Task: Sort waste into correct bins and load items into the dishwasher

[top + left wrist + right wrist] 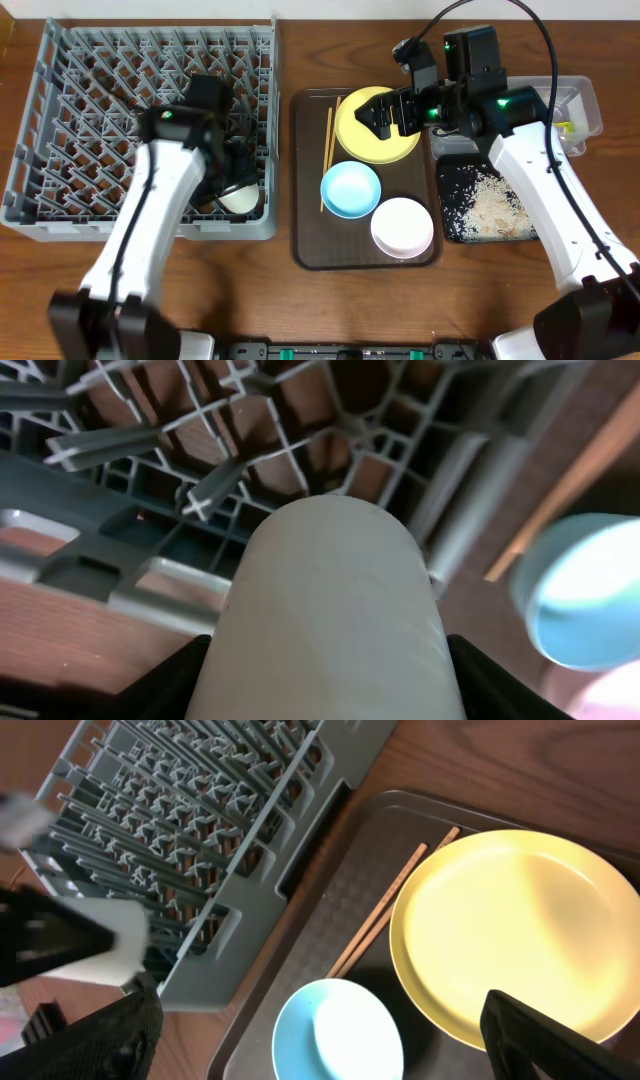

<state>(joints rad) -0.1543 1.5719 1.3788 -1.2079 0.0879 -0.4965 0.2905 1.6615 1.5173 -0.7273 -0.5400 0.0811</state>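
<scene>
The left gripper [236, 178] hangs over the lower right corner of the dish rack [60, 120], which fills the upper left of the overhead frame. Its fingers are clamped on the white cup [335, 610]; in the left wrist view the cup fills the gap between them, above the rack's pegs near its edge.

The right gripper [383, 115] hovers over the yellow plate [360, 140] with its fingers spread wide and nothing between them. The plate lies at the top of the brown tray [305, 250] in the middle of the frame. The chopsticks [327, 150] lie just left of the plate, side by side. Below the plate sits the blue bowl [350, 189], and the white bowl [402, 227] is to its lower right.

To the right of the brown tray, the black tray [452, 205] holds rice scraps [495, 205]. The clear tub [585, 105] stands above it, at the right edge, partly hidden by the arm.
</scene>
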